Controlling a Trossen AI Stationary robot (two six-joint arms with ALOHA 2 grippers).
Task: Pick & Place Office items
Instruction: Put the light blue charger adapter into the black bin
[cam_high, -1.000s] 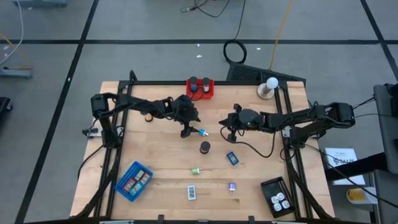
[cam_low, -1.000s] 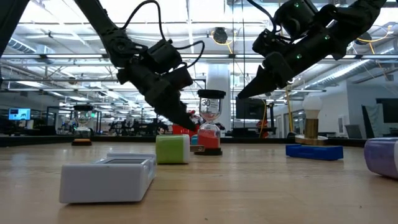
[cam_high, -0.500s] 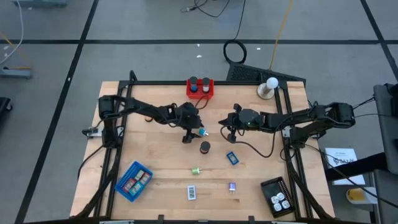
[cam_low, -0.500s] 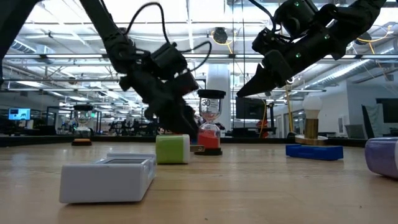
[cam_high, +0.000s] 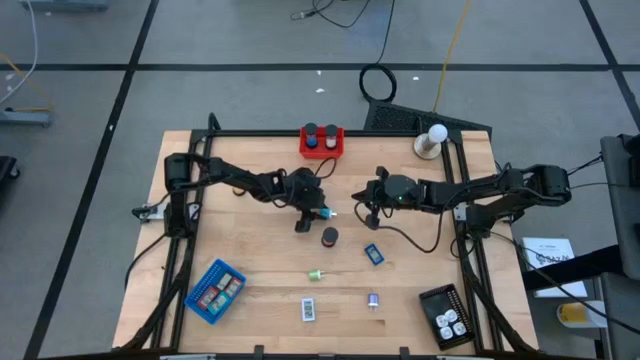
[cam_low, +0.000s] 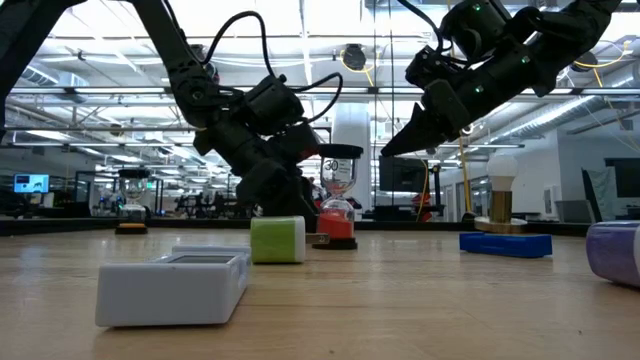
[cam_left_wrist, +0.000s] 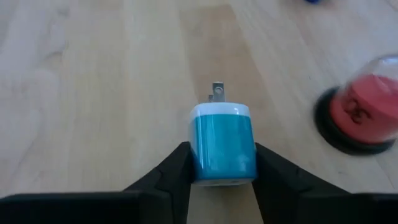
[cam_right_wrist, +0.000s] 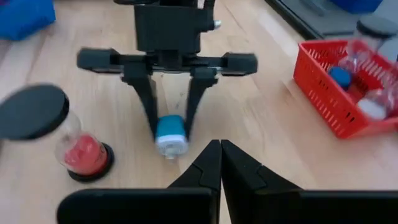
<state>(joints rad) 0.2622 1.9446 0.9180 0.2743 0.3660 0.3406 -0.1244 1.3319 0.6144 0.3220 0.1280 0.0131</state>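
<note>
A teal charger plug (cam_left_wrist: 222, 148) with a white end and two metal prongs lies on its side on the wooden table (cam_high: 250, 250), near the middle. My left gripper (cam_high: 316, 213) slants down onto it from the table's left and is shut on it. My right gripper (cam_high: 368, 208) hangs shut above the table just to the plug's right, with nothing in it; its joined fingertips (cam_right_wrist: 219, 158) point toward the plug (cam_right_wrist: 170, 134). My left gripper pinches the teal plug's two long sides (cam_left_wrist: 198, 163) between its two fingers, at the end away from the prongs. The fingers slant down from the table's left and lie along the body. The plug lies flat on the table, prongs pointing away from the gripper.
A small hourglass with red sand (cam_high: 329, 237) stands just near of the plug. A red tray (cam_high: 322, 142) with dark cylinders is at the far edge, beside a white ball on a stand (cam_high: 433, 140). Blue tray (cam_high: 215, 291), black tray (cam_high: 445, 315) and loose pieces (cam_high: 315, 274) sit nearer.
My left gripper has sunk toward the table and edged toward the teal plug, and its fingers have come in onto the plug's sides. The plug has stayed where it lay.
</note>
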